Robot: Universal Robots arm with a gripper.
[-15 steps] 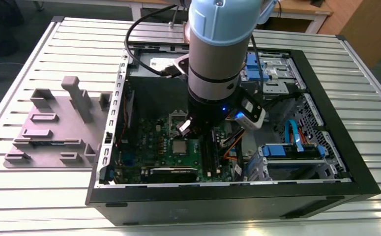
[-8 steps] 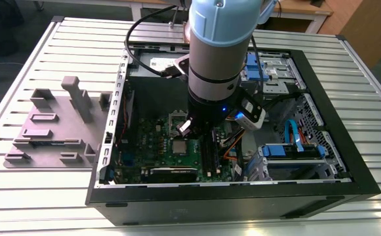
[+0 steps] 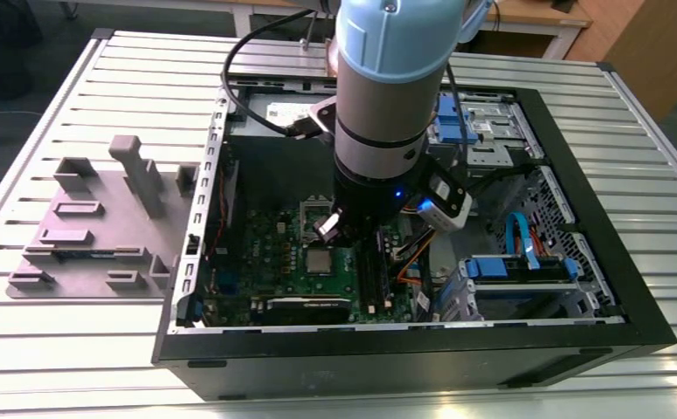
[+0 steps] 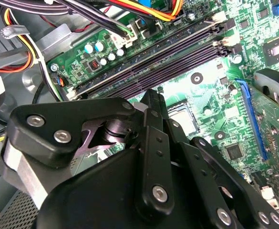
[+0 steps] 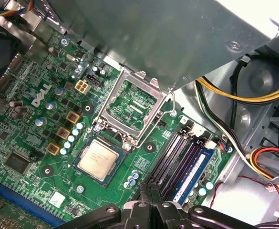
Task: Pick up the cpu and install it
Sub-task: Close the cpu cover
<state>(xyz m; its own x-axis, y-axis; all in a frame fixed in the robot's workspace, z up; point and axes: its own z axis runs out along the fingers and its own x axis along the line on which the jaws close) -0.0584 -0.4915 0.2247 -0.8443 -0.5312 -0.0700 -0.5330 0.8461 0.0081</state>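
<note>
The cpu, a small square chip with a silvery top, lies flat in its socket on the green motherboard; it also shows as a pale square in the exterior view and, partly hidden, past the fingers in the second wrist view. The socket's metal load frame stands flipped open beside it. My gripper hangs above the board between the cpu and the memory slots, its black fingertips pressed together with nothing in them. In the exterior view the gripper sits to the right of the cpu and a little higher.
Purple memory slots run beside the socket. Cable bundles and the case's metal walls crowd one side. On the exterior view's left, a grey fixture tray rests on the slatted table; blue drive cages fill the case's right.
</note>
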